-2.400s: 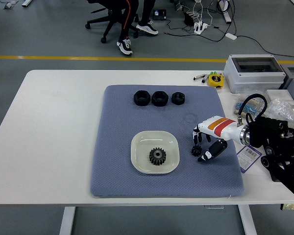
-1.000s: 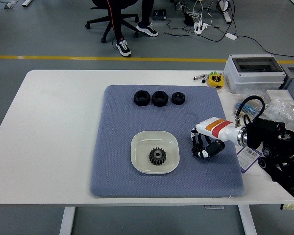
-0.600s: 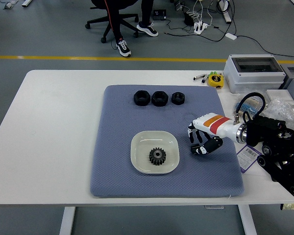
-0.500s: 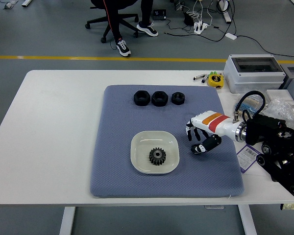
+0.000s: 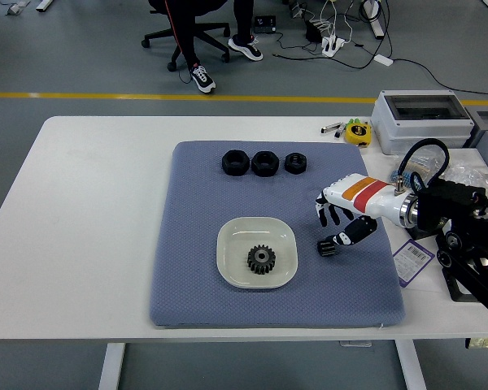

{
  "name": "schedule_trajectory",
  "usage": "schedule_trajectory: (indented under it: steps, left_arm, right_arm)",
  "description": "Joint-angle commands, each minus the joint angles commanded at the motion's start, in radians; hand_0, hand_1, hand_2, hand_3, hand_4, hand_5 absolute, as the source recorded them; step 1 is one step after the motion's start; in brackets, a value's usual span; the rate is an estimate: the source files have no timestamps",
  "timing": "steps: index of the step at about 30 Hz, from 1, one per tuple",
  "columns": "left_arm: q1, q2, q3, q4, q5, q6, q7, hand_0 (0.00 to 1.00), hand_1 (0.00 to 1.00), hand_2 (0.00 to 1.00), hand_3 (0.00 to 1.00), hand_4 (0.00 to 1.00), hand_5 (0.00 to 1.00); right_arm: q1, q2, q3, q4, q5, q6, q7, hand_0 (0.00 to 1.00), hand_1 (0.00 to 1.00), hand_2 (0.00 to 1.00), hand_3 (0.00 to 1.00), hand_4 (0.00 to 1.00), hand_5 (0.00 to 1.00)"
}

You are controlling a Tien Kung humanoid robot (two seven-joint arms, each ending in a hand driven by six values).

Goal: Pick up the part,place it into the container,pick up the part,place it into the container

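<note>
my right hand (image 5: 335, 227) hangs over the blue-grey padded mat (image 5: 191, 268), fingers (image 5: 325, 215) loosely spread; whether the small dark bit under its thumb is a held part, i cannot tell. the black toothed gear (image 5: 261, 260) sits in the cream square dish (image 5: 230, 237) left of the fingers. three black hex nuts (image 5: 264, 162) wait beyond them. risk as i judge it: clipping the dish rim. open mat lies nearer me.

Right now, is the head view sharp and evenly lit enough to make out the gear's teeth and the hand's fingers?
Head view: even, soft light, no glare on the white dish; the gear teeth read crisply. The right hand is sharp too, though its dark fingertips blur into a small black thing beneath them on the blue mat.
</note>
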Motion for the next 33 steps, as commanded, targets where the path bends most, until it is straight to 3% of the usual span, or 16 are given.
schedule_trajectory:
  steps: [4,5,16,17,22,23,33]
  left_arm:
    - [-0.003,-0.001,0.001,0.000,0.004,-0.002,0.000,0.704,0.684,0.642,0.555,0.632,0.573]
    - [-0.004,-0.002,0.002,-0.001,0.003,-0.002,0.000,0.704,0.691,0.642,0.555,0.631,0.571]
    - [-0.008,-0.001,0.002,-0.001,-0.003,0.001,-0.001,0.704,0.688,0.642,0.555,0.633,0.573]
    - [-0.008,-0.001,0.003,-0.001,-0.004,0.001,-0.001,0.704,0.682,0.642,0.555,0.633,0.573]
    - [-0.011,-0.001,0.006,-0.001,-0.006,0.000,-0.001,0.704,0.682,0.642,0.555,0.633,0.573]
    - [-0.011,-0.001,0.006,-0.001,-0.007,0.000,-0.002,0.704,0.682,0.642,0.555,0.633,0.574]
    - [-0.010,-0.002,0.007,-0.001,-0.009,0.000,-0.002,0.704,0.682,0.641,0.555,0.632,0.573]
  right_arm:
    - [0.003,0.001,-0.013,-0.008,-0.021,0.007,0.000,0.315,0.433,0.575,0.631,0.861,0.272]
    - [0.002,0.004,-0.017,-0.013,-0.022,0.006,0.000,0.355,0.496,0.686,0.724,0.914,0.286]
    - [0.004,0.018,-0.041,-0.037,-0.025,-0.002,0.000,0.351,0.491,0.687,0.721,0.906,0.293]
    - [0.004,0.020,-0.043,-0.043,-0.024,-0.008,-0.001,0.333,0.464,0.655,0.654,0.825,0.264]
    - [0.002,0.032,-0.053,-0.076,-0.021,-0.032,0.000,0.333,0.464,0.655,0.654,0.825,0.264]
    - [0.001,0.033,-0.054,-0.084,-0.022,-0.035,0.000,0.315,0.444,0.592,0.588,0.807,0.249]
    - [-0.008,0.036,-0.070,-0.128,-0.015,-0.040,0.002,0.309,0.430,0.562,0.556,0.792,0.238]
